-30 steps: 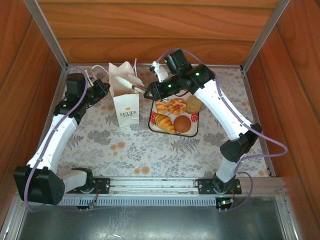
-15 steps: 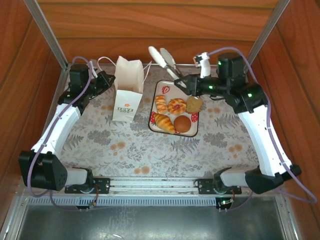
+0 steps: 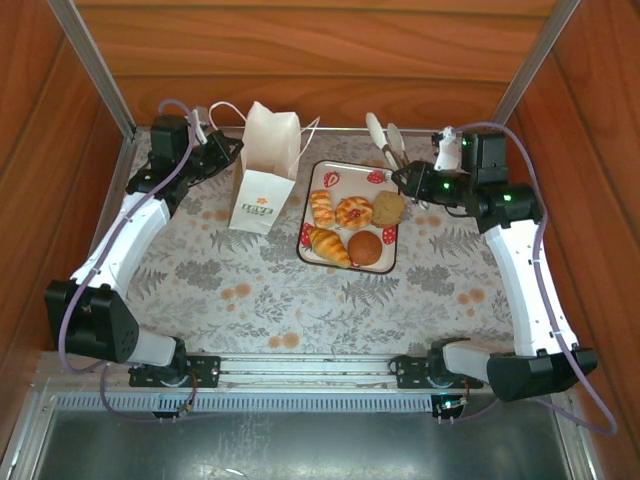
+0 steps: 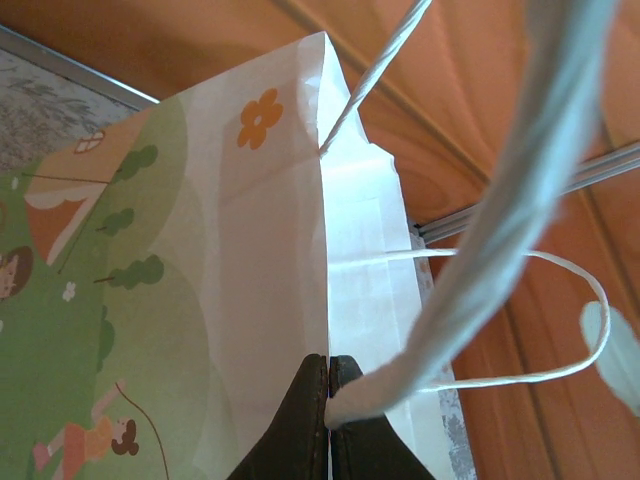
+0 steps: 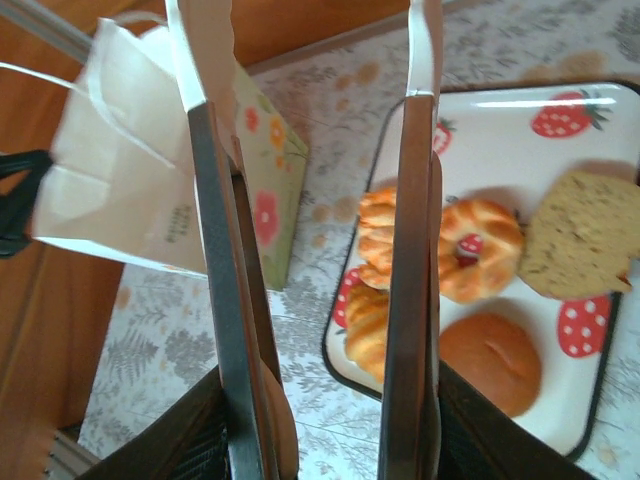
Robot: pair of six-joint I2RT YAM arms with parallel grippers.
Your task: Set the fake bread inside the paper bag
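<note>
The paper bag (image 3: 265, 170) stands tilted at the back left, its mouth toward the rear wall. My left gripper (image 3: 232, 150) is shut on the bag's top rim (image 4: 330, 300), with a loop handle (image 4: 480, 250) running past the fingers. My right gripper (image 3: 410, 178), part open, holds white tongs (image 3: 385, 138), whose arms (image 5: 215, 250) stand apart with nothing between them, above the tray's back right corner. The fake bread lies on the tray: a croissant (image 3: 328, 244), a round bun (image 3: 365, 248), a glazed ring (image 3: 353, 212), an oblong roll (image 3: 322, 208) and a flat brown piece (image 3: 388, 208).
The white strawberry-print tray (image 3: 335, 172) sits mid-table, just right of the bag. Wooden walls and metal rails close in the back and both sides. The floral tablecloth (image 3: 300, 300) stretches toward the arm bases.
My right arm has swung from over the bag to the back right of the tray, carrying the tongs. My left gripper has drawn the bag slightly toward the back and right.
</note>
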